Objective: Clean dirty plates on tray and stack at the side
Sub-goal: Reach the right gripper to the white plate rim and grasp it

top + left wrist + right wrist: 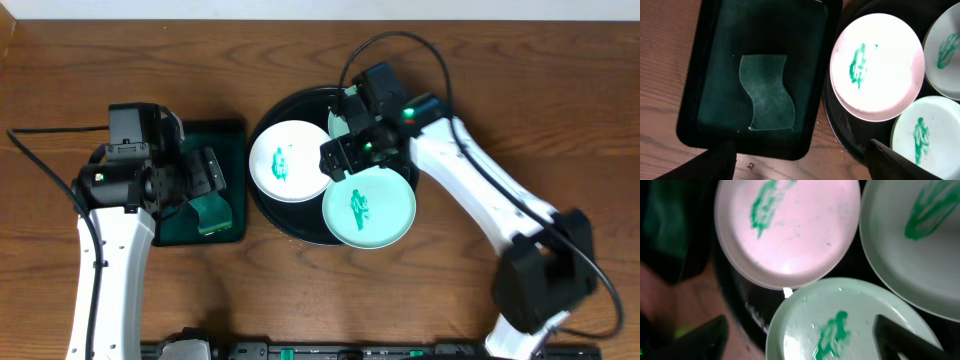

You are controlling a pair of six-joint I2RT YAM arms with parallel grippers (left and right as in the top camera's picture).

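The round black tray (268,215) holds three plates, each with a green smear. The white plate (288,160) lies at its left, one turquoise plate (368,208) at the front right, and another turquoise plate (338,125) at the back, mostly hidden under my right arm. My right gripper (345,160) hovers open over the tray's middle. In the right wrist view it (802,340) straddles the left rim of the near turquoise plate (840,325), below the white plate (790,230); nothing is gripped. My left gripper (208,178) hangs open above the green tray, holding nothing (800,167).
A rectangular dark green tray (225,135) sits left of the black tray and holds a wavy green sponge (767,92). Brown wood tabletop (520,90) surrounds both trays. A black cable (400,40) loops behind the right arm.
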